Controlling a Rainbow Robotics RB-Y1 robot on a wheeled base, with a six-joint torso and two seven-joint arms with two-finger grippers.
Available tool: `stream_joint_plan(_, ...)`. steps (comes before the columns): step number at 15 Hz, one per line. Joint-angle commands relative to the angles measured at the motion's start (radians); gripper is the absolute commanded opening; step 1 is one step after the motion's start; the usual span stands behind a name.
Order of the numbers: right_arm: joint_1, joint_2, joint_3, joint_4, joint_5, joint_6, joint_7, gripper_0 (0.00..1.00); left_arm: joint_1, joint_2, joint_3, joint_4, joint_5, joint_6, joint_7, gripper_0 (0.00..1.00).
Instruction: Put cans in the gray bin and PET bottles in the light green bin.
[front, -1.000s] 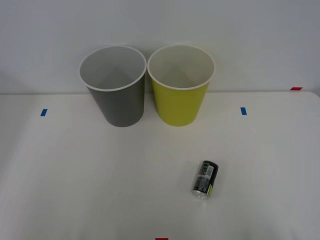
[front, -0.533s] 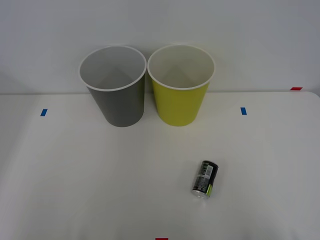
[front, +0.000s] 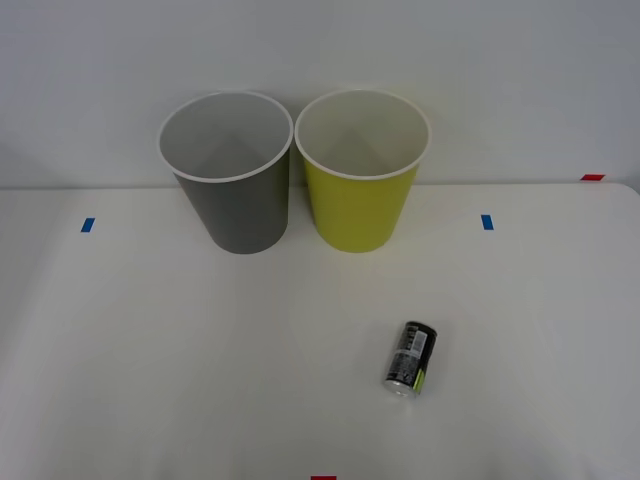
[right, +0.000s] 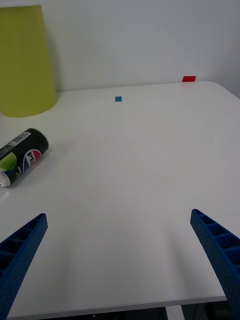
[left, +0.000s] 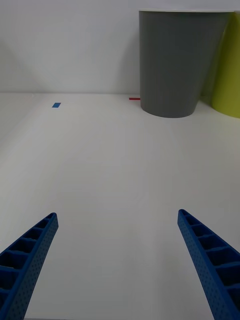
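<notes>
can (front: 410, 358): on its side on the table (front: 150, 380), in front of the light green bin and a bit to its right, well apart from it. Silver end faces the robot.
gray bin (front: 232, 180): upright, just left of the light green bin, rims nearly touching. Looks empty.
light green bin (front: 362, 175): upright at the back of the table. Looks empty.
right gripper (right: 120, 260): low over the table's near edge, jaws wide apart, holding nothing. Can lies ahead of it, off to one side, toward the light green bin.
left gripper (left: 117, 265): same posture, jaws spread, empty, pointed toward the gray bin.
change: none over the last second; can and both bins are where they were.
meaning: sorting not started. Can sits on the right arm's side, so that arm looks like the likely picker, then across to the gray bin.
</notes>
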Motion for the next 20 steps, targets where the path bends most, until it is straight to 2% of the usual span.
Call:
stream_joint_plan(1, 0.0, 0.0, 0.0, 0.0, 0.0, 0.0, 0.0, 1.0, 0.0, 0.0, 0.0, 0.0, 0.0, 0.0, 0.0, 0.82)
stream_joint_plan(18, 0.0, 0.0, 0.0, 0.0, 0.0, 0.0, 0.0, 1.0, 0.0, 0.0, 0.0, 0.0, 0.0, 0.0, 0.0, 0.82)
stream_joint_plan(20, -0.044, 0.008, 0.012, 0.064, -0.011, 0.005, 0.0, 1.0, 0.0, 0.0, 0.0, 0.0, 0.0, 0.0, 0.0, 0.82)
